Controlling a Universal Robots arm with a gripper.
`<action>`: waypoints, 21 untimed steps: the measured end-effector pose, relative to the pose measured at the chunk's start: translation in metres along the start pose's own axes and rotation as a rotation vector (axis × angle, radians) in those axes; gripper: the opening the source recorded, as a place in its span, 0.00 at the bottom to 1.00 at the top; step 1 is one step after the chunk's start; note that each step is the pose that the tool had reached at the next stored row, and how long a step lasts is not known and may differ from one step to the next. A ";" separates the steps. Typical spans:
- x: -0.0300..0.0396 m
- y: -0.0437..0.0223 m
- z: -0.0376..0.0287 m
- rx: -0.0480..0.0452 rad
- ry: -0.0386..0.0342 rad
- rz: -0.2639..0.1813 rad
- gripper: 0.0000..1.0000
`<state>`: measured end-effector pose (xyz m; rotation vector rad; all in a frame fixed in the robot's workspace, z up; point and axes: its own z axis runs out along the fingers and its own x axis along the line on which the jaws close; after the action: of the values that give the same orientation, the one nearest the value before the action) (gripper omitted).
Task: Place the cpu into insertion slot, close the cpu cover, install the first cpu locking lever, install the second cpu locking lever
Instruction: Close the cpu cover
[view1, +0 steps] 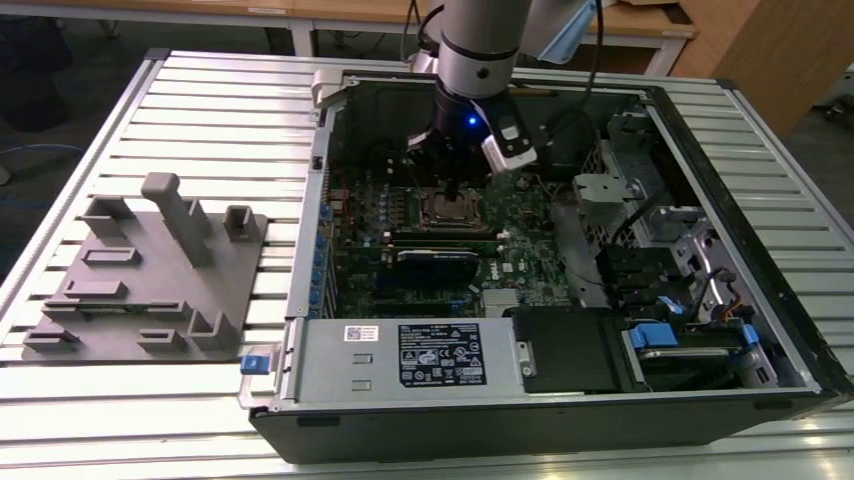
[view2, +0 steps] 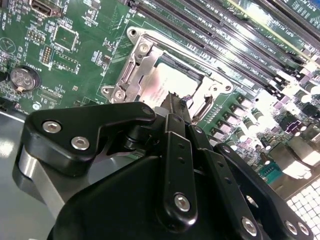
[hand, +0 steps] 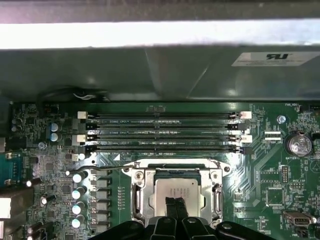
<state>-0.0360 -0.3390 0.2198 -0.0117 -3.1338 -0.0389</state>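
We are looking into an open computer case lying on the slatted bench, with the arm reaching down into its far half. The pincer is hanging right over the socket on the green board.

In both wrist views the pincer is showing its two black fingers pressed together with nothing between them. Their tips are pointing at the middle of the chip. We cannot tell whether they are touching its grey metal top or stopping just above it.

The chip is sitting flat in the socket, just beside the long memory slots. The cover is lying down around it, and the chip is showing through its square window.

On the bench, towards the exterior view's left and close beside the case, a grey holder block is standing.
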 end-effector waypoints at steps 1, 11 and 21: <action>0.0000 0.0000 0.0002 -0.0002 0.0001 -0.007 0.10; -0.0040 -0.0001 0.0023 0.0003 0.0012 -0.044 0.10; -0.0052 -0.0001 0.0028 0.0002 0.0008 -0.032 0.10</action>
<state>-0.0308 -0.3391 0.2170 0.0379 -3.1332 -0.0388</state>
